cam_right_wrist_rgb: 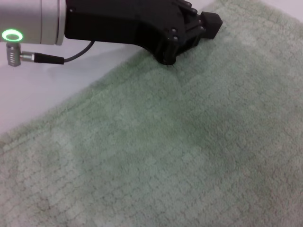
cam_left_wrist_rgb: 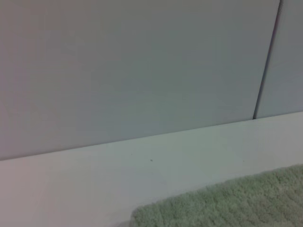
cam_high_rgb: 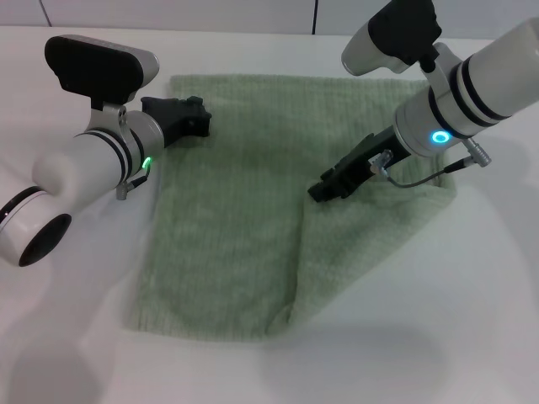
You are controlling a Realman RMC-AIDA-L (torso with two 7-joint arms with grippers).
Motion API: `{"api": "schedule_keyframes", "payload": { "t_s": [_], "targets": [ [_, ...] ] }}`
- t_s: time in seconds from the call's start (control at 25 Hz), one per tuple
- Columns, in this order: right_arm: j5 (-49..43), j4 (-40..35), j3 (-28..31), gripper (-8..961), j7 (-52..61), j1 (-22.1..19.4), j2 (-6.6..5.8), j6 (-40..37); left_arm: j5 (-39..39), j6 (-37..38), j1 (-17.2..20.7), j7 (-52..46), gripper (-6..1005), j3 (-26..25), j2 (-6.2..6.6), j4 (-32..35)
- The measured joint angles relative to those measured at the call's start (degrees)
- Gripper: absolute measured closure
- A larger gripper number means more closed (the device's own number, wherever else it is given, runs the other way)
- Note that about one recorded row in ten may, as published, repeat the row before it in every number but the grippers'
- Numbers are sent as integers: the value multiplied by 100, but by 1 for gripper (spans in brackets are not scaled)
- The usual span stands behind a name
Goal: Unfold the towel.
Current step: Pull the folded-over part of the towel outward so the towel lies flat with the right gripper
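The pale green towel (cam_high_rgb: 236,210) lies on the white table, mostly flat, with a ridge running from its middle down to the near edge. The part to the right of that ridge is bunched and narrows toward the front. My right gripper (cam_high_rgb: 320,192) is at the top of the ridge, half open and closing on the towel there. My left gripper (cam_high_rgb: 200,118) sits low over the towel's far left edge, shut. The right wrist view shows this left gripper (cam_right_wrist_rgb: 208,23) at the border of the towel (cam_right_wrist_rgb: 189,142), holding nothing that I can see. A corner of the towel (cam_left_wrist_rgb: 236,203) shows in the left wrist view.
The white table (cam_high_rgb: 421,337) extends around the towel on all sides. A grey wall (cam_left_wrist_rgb: 142,66) with a vertical seam stands behind the table's far edge.
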Motion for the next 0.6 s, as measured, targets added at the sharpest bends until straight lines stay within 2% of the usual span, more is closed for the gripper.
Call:
{"api": "schedule_keyframes", "payload": {
  "t_s": [0.28,0.6],
  "targets": [
    [-12,-1,-9,814,0,39,-2,-13,-2,2,0,0,1000,0,4,0],
    [-91,38,-75,893,-63,63,13,-42,-1,18,0,0,1000,0,9,0]
  ]
}}
